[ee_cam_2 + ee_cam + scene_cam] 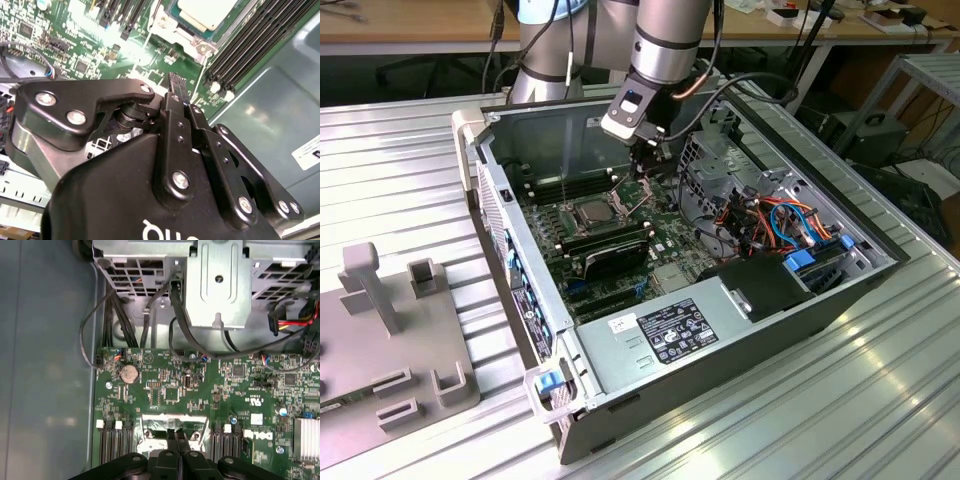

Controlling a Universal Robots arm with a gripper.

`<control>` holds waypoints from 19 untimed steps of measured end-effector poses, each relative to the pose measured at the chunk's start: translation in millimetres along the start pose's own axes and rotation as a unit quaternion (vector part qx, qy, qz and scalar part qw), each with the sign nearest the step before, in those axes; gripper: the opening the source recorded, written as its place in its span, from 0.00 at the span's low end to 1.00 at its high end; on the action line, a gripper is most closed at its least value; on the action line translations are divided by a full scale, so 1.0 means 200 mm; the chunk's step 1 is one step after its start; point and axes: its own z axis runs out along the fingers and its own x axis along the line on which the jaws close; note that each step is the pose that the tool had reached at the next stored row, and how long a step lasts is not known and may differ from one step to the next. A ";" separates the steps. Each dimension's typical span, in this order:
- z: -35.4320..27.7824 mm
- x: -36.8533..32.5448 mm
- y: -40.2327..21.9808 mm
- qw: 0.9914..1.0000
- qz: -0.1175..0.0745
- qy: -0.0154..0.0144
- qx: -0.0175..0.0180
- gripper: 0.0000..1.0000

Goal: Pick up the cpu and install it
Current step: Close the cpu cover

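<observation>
The cpu [592, 212] is a silver square lying flat in its socket on the green motherboard [665, 245] inside the open computer case. In the second wrist view the cpu [205, 10] sits in the metal socket frame, just beyond the fingertips. My gripper [648, 172] hangs over the board to the exterior view's right of the socket, fingers pressed together with nothing visible between them. Both wrist views show the gripper [175, 85] [177, 437]; in the first wrist view its shut tips stand over the edge of the socket frame [150, 422].
The case wall [520, 270] rings the board. A power supply [680, 330] lies at the front, and a drive cage [720, 150] with coloured cables [780, 220] at the exterior view's right. Memory slots [250, 45] flank the socket. A grey fixture [390, 330] stands outside the case.
</observation>
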 end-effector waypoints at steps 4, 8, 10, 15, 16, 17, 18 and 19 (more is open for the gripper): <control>0.001 -0.001 0.030 1.000 0.000 0.000 0.000 0.11; 0.003 -0.002 0.070 1.000 0.000 0.000 0.000 0.11; 0.004 -0.003 0.091 1.000 0.000 0.000 0.000 0.11; 0.007 -0.004 0.140 1.000 0.000 0.000 0.000 0.11; 0.007 -0.005 0.149 1.000 0.000 0.000 0.000 0.11; 0.008 -0.005 0.159 1.000 0.000 0.000 0.000 0.11; 0.008 -0.005 0.165 1.000 0.000 0.000 0.000 0.11; 0.008 -0.005 0.171 1.000 0.000 0.000 0.000 0.11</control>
